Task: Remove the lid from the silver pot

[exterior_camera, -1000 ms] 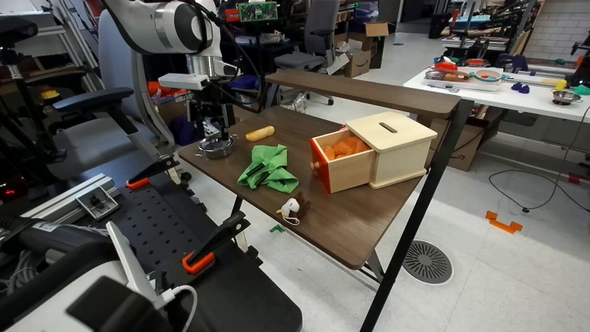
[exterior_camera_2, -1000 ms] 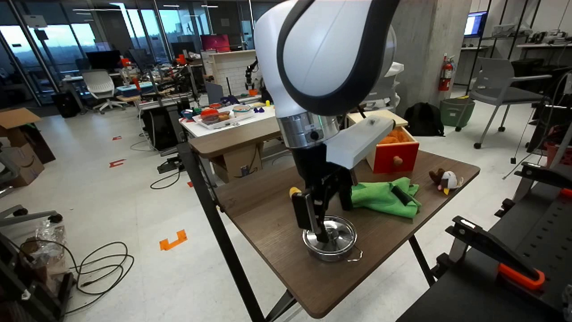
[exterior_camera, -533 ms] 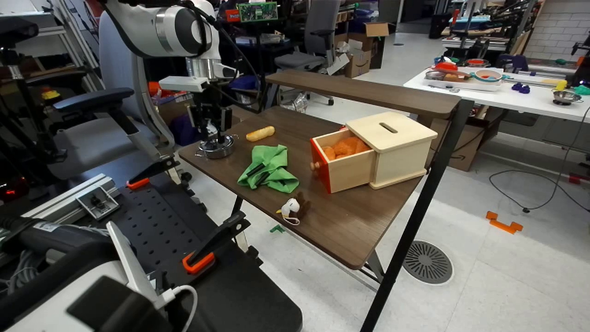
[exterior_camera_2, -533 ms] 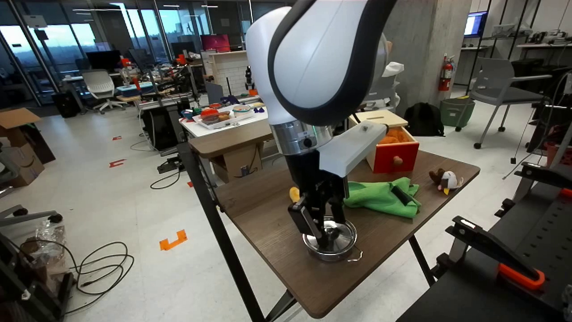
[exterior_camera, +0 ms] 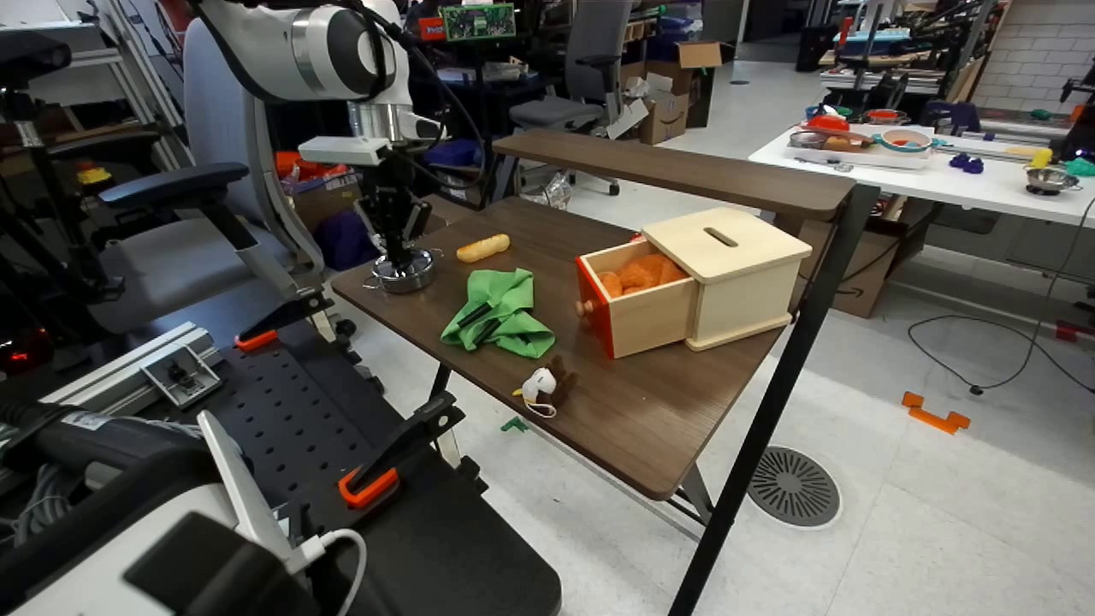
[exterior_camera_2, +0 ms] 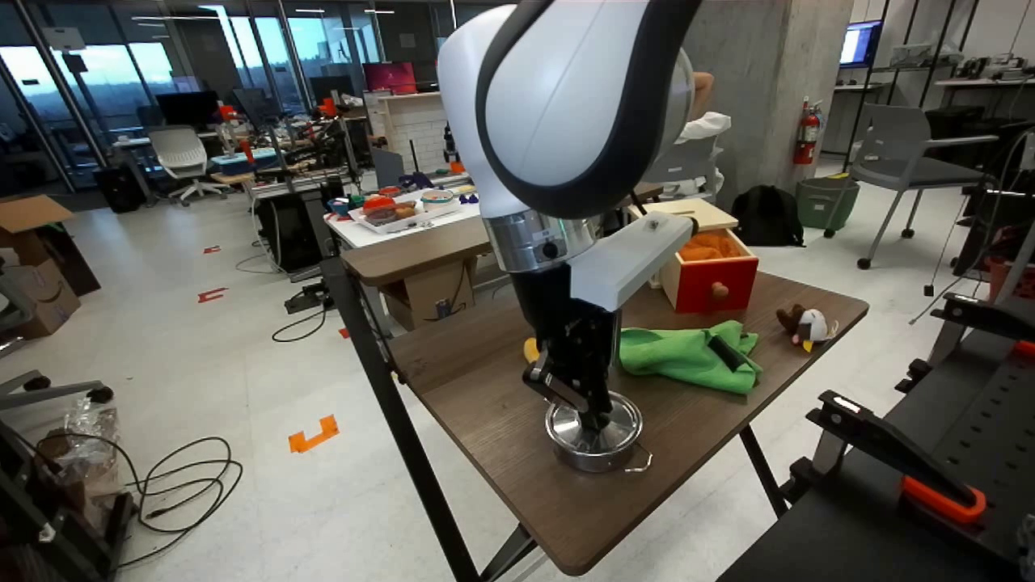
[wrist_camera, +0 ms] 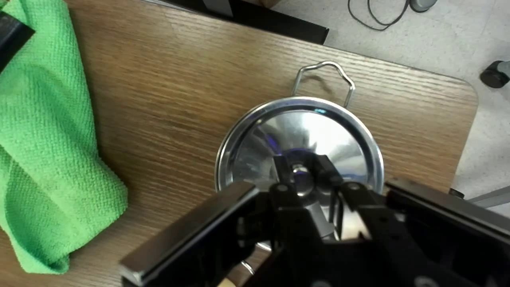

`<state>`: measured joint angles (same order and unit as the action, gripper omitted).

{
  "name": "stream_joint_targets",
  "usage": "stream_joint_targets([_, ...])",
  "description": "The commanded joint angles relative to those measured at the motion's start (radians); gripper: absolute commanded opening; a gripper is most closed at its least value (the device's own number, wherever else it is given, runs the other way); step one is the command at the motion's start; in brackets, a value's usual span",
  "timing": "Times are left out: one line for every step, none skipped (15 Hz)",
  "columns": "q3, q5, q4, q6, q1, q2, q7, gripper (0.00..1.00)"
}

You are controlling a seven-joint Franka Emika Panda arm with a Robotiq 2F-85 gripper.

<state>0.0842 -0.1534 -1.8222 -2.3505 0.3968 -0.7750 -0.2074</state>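
The silver pot (exterior_camera_2: 593, 464) stands on the brown table, close to a corner, with its shiny domed lid (wrist_camera: 275, 131) seated on the rim. One wire handle (wrist_camera: 324, 65) juts out plainly in the wrist view. Rising from the lid's centre is a round knob (wrist_camera: 303, 182), and my gripper (wrist_camera: 301, 164) has its two black fingertips on either side of it, shut on it. From above the pot the arm comes down, and the gripper (exterior_camera_2: 595, 419) looks slightly tilted. The fingers cover part of the lid in both exterior views.
A crumpled green cloth (wrist_camera: 51, 139) lies beside the pot. Behind is a yellow bread-like piece (exterior_camera: 482, 248). Farther along the table are a wooden box (exterior_camera: 753, 265) with its red-fronted drawer pulled out and a small plush bird (exterior_camera: 541, 389). The table edge (wrist_camera: 398, 59) runs near the pot.
The gripper's fingers have come together from wide apart onto the lid's knob. The hand has tilted a little, and the pot with its lid has shifted very slightly.
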Motion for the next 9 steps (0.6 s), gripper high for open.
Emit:
stream_joint_targets([-0.002, -0.009, 0.025, 0.056, 0.004, 0.004, -0.007, 0.05])
stream_joint_targets([-0.002, -0.011, 0.016, 0.057, 0.003, 0.018, -0.006, 0.05])
stream_joint_targets([0.002, -0.007, 0.014, 0.067, -0.003, 0.030, -0.001, 0.05])
stream_joint_targets([-0.001, -0.008, 0.016, 0.063, -0.005, 0.044, -0.004, 0.05])
stream_joint_targets([-0.002, -0.009, 0.021, 0.062, -0.005, 0.052, -0.006, 0.05])
stream_joint_targets([-0.004, -0.009, 0.034, 0.055, -0.007, 0.061, -0.008, 0.05])
stream_joint_targets([-0.006, -0.010, 0.046, 0.052, -0.008, 0.066, -0.009, 0.05])
stream_joint_targets([-0.011, -0.014, 0.066, 0.049, -0.007, 0.069, -0.014, 0.05])
stream_joint_targets([-0.019, -0.021, 0.091, 0.049, -0.006, 0.066, -0.018, 0.05])
